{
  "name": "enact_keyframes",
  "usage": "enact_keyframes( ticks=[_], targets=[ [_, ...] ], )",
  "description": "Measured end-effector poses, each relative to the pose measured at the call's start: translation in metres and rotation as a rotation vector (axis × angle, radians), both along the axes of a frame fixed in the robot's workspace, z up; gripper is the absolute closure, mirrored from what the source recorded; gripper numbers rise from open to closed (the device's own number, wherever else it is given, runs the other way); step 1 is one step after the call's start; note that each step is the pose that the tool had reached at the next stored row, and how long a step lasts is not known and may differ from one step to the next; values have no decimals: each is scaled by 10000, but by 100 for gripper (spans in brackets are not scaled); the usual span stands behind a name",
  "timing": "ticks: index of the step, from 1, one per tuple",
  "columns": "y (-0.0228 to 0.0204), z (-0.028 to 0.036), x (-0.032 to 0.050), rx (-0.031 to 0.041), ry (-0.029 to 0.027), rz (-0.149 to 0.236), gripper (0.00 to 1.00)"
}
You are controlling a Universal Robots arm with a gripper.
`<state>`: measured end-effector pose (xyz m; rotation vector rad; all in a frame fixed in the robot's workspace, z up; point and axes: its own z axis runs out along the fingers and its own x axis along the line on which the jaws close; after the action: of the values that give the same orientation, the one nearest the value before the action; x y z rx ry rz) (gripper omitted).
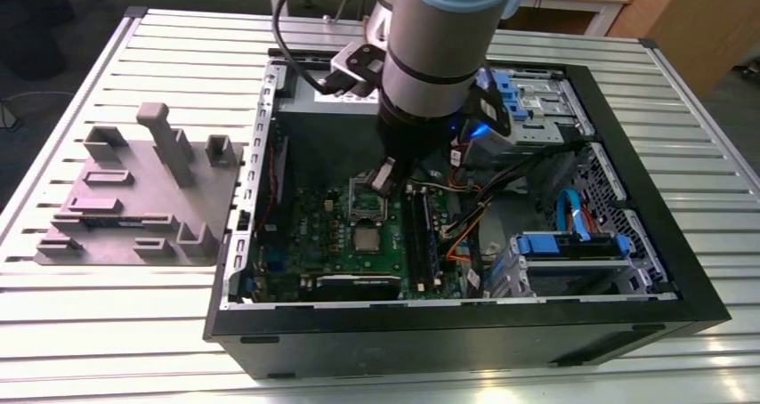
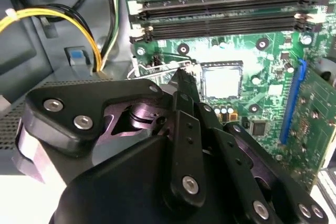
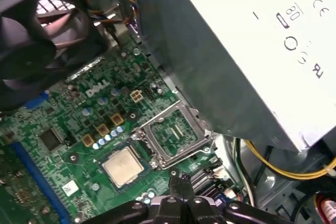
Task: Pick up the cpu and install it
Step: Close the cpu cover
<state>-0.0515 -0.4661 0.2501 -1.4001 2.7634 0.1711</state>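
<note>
CPU chip: the cpu (image 3: 123, 165) lies flat on the green motherboard (image 3: 68, 129), metal top facing up, seated in the square socket bed with the silver socket frame (image 3: 176, 132) swung up and open just beside it. In the second wrist view the cpu (image 2: 221, 82) sits just past the tips of the pincer (image 2: 185, 80), slightly off to one side of them and below, so the chip is close to the pincer but not between the fingers. In the exterior view the pincer (image 1: 386, 180) hangs inside the open computer case (image 1: 475, 333) over the upper part of the board, with the cpu (image 1: 366, 238) a little nearer the camera than the tip and the frame between the two. Being square, the chip has no long axis to speak of; its edges run parallel to the socket edges and to the memory slots (image 2: 226, 17). The pincer's fingers look drawn together to a narrow tip and hold nothing. By its lie, the chip seems already placed in the socket. The case stands on the slatted table (image 1: 107, 333).
</note>
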Motion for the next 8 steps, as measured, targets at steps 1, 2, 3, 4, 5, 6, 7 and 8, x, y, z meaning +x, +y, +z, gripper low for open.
enact_keyframes(
  ticks=[1,2,3,4,5,6,7,8],
  targets=[
    [2,-4,15,36,1,14,90],
    [3,-8,31,101,2,29,90],
    [4,-11,47,176,3,48,90],
    [4,-17,60,230,4,87,90],
    [5,-27,61,249,3,182,90],
    [5,-37,61,247,6,357,90],
    [4,-46,60,245,8,536,90],
    [4,-56,61,246,10,717,90]
  ],
)
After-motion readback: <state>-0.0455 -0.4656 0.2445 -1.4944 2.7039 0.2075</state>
